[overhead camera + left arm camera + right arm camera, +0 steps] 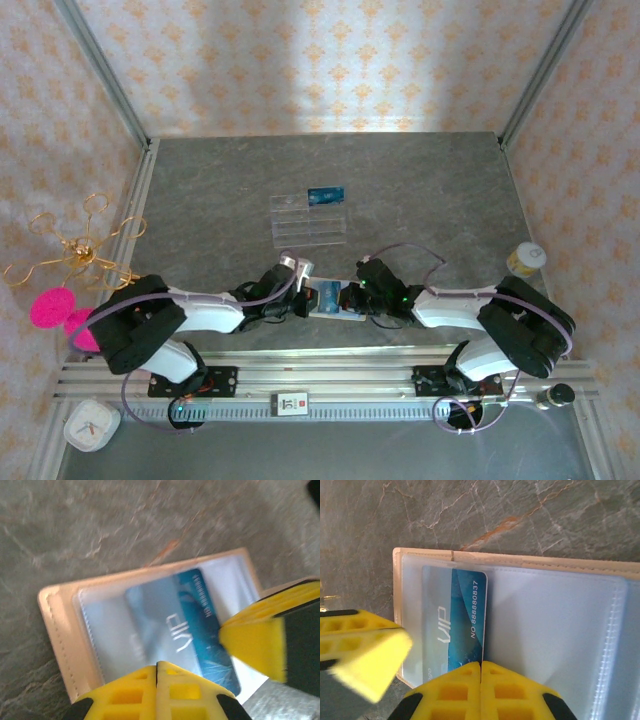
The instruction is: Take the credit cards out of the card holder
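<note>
The beige card holder [322, 310] lies open near the table's front edge between both grippers, its pale clear pockets facing up [545, 562] [55, 630]. A blue credit card [467, 615] [200, 605] marked VIP sits partly out of the left pocket, one half still under the plastic. My right gripper [481, 665] [352, 298] is shut, its tip resting at the card's exposed edge. My left gripper [157, 666] [305, 300] is shut too, its tip on the pocket next to the card. Another blue credit card [326, 194] lies in the clear tray.
The clear compartment tray [308, 222] stands mid-table behind the wallet. A yellow-lidded jar [525, 258] is at the right. A gold wire stand [80, 250] and pink pompoms [52, 307] are off the left edge. Metal rails frame the table.
</note>
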Controlling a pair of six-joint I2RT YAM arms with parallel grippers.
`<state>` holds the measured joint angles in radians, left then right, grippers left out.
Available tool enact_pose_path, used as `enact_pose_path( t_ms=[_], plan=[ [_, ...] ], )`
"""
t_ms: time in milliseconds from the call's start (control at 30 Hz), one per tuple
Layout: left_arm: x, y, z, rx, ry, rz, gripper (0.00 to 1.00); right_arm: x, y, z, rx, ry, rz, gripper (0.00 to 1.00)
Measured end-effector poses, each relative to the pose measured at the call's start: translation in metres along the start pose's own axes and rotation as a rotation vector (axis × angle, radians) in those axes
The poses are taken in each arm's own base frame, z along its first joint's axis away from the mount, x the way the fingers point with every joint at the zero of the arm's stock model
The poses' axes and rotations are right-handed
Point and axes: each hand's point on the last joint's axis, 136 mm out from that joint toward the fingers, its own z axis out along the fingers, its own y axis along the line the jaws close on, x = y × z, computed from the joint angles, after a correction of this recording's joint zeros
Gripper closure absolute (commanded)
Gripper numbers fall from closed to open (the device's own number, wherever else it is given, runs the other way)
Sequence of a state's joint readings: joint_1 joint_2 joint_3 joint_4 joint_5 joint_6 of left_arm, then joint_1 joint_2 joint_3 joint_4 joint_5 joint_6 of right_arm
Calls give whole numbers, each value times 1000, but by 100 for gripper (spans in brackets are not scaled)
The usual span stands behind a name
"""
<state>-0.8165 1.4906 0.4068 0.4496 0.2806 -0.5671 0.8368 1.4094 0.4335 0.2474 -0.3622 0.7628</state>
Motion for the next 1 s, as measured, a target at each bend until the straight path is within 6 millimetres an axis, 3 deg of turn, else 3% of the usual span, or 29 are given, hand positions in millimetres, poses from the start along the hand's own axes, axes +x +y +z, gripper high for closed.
enact_pose_path(
  t_ms=[533,700,767,933,1000],
  plan=[
    [-7,-6,-3,19,-23,1,100,0,-1,1,-2,-1,-8,100],
    [1,-2,2,7,2,2,100,0,-1,1,-2,-1,-8,100],
    [1,-3,4,11,-3,3,100,1,-1,1,-1,-1,-7,97],
    [0,-3,6,16,-10,4,100,-2,1,1,-15,-10,-8,74],
    [0,-3,7,16,-10,4,100,-3,5,1,-32,-15,-13,73]
  ],
)
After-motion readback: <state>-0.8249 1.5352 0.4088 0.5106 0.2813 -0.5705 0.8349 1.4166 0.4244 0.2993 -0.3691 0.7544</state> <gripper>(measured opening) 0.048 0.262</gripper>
